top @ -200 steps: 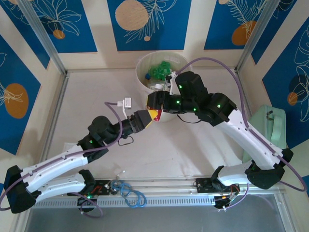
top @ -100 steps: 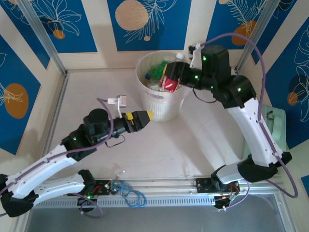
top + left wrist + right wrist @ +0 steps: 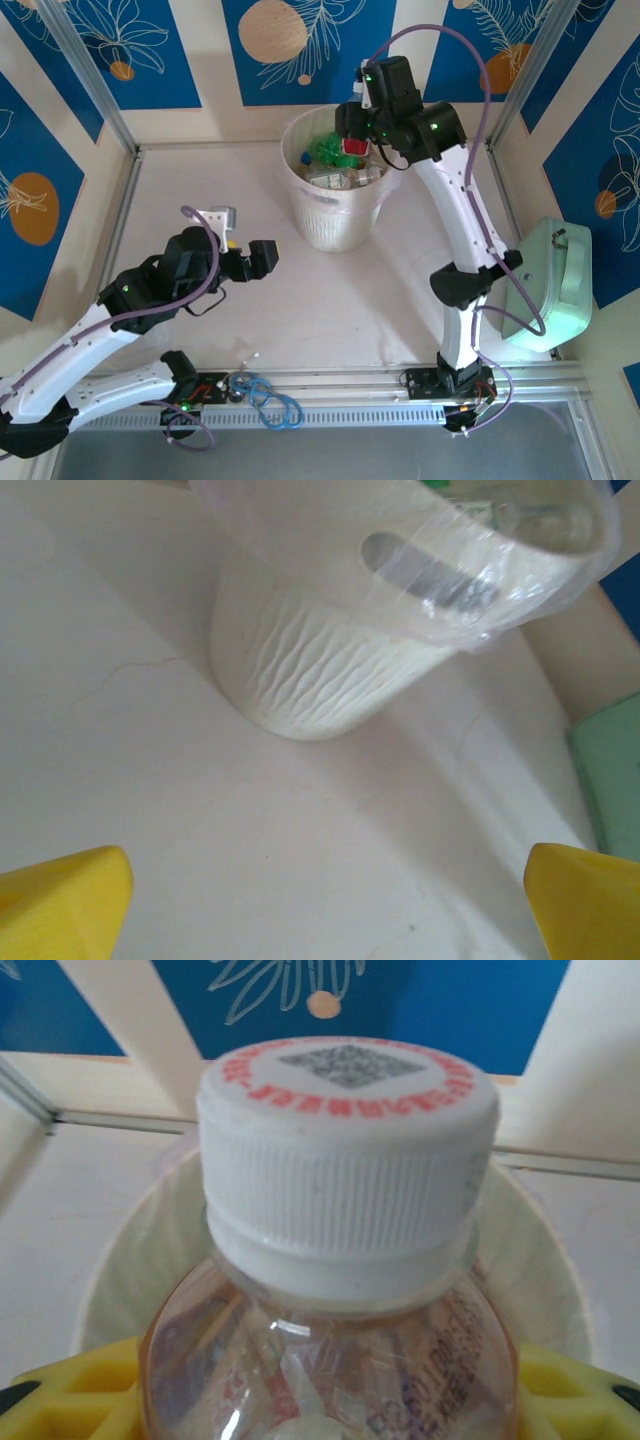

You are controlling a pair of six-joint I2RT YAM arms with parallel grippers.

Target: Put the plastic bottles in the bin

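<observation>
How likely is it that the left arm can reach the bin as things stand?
Probably yes. The left gripper, open, faces the bin across bare table; the right gripper, holding a bottle over the rim, could crowd the bin's top.

The right claw (image 3: 352, 140) holds a red-labelled bottle (image 3: 355, 148) above the bin (image 3: 335, 228).

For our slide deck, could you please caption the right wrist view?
White-capped bottle gripped between the yellow jaws, poised over the open bin.
</observation>
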